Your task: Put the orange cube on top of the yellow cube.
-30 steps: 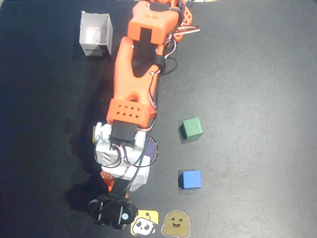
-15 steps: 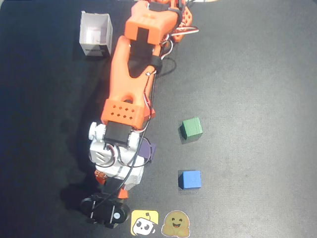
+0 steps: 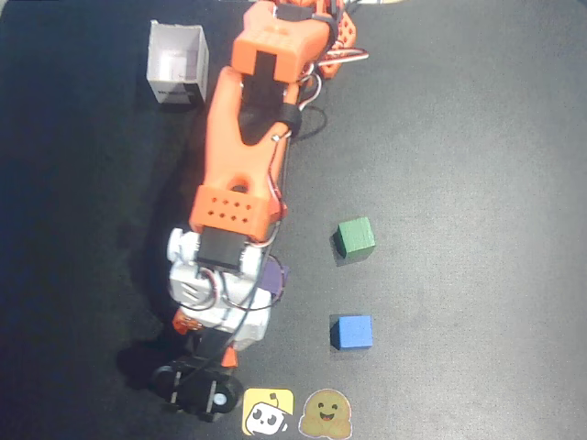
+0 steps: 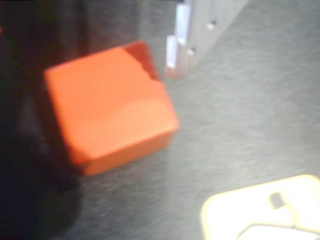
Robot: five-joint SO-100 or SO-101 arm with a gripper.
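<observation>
In the wrist view the orange cube [image 4: 107,112] fills the middle, lying on the dark mat, blurred by closeness. My gripper [image 4: 95,62] stands open around it. The white finger [image 4: 197,30] is just off the cube's upper right corner, and the other jaw is lost in the dark at the left edge. In the overhead view the orange arm [image 3: 243,137] and its white wrist [image 3: 215,293] cover most of the cube and the jaws. The yellow cube is hidden or out of view.
A purple cube [image 3: 274,276] peeks out beside the wrist. A green cube [image 3: 354,236] and a blue cube [image 3: 351,332] sit to the right. A white open box [image 3: 177,62] stands at the top left. Two flat stickers, yellow [image 3: 268,412] and tan [image 3: 326,412], lie at the bottom edge.
The wrist has swung to the left in the overhead view and uncovered more of the purple cube. The green and blue cubes have not moved.
</observation>
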